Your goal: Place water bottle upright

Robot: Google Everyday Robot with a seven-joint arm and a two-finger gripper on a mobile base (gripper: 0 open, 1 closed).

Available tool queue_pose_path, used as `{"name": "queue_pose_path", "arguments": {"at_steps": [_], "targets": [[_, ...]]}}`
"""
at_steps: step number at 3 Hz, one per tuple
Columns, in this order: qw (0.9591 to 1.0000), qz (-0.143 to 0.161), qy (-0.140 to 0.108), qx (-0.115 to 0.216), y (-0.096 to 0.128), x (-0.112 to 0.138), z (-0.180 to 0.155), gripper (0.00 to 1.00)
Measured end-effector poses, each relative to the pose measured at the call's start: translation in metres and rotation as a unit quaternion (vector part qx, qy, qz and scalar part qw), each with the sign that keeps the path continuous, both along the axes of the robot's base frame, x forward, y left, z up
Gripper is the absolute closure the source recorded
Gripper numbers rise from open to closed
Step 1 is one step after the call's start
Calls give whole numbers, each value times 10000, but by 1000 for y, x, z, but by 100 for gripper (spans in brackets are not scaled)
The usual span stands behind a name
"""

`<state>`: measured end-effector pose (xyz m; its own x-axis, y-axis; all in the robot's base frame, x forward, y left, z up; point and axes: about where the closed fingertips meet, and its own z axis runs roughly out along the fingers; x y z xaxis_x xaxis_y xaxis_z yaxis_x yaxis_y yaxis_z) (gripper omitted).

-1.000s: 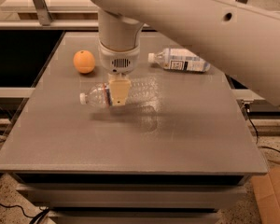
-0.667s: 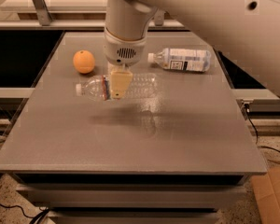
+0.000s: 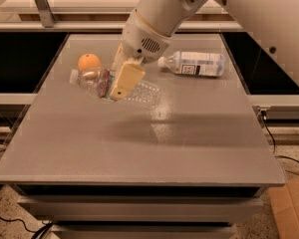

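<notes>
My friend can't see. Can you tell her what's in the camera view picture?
A robot's gripper clamps a clear, crinkly water bottle, tilted with its white cap pointing left, over a grey table. Behind it sits an orange, and a second bottle with a white-and-blue label lies on its side to the right.

The gripper (image 3: 114, 88) is hanging over the tabletop (image 3: 179, 148); an orange (image 3: 89, 62) is sitting left of it, a labelled bottle (image 3: 194, 63) is lying right of it.

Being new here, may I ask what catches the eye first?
The white arm reaches in from the upper right, its gripper clamped on a clear water bottle held tilted above the grey table, left of centre. Behind it sits an orange; a second bottle lies on its side farther right.
</notes>
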<state>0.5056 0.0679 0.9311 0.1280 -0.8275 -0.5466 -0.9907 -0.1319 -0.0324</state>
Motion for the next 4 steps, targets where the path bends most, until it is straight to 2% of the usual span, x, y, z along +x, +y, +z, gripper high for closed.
{"name": "queue_pose_path", "arguments": {"at_steps": [1,2,3,4], "targets": [[9949,73,440,900,8,-6,8,100],[9925,111,567,1077,12,-11,13,100],[9927,109,555,1061,12,-11,13,100],[9897,1,374,1382,13,-11,16,100]]}}
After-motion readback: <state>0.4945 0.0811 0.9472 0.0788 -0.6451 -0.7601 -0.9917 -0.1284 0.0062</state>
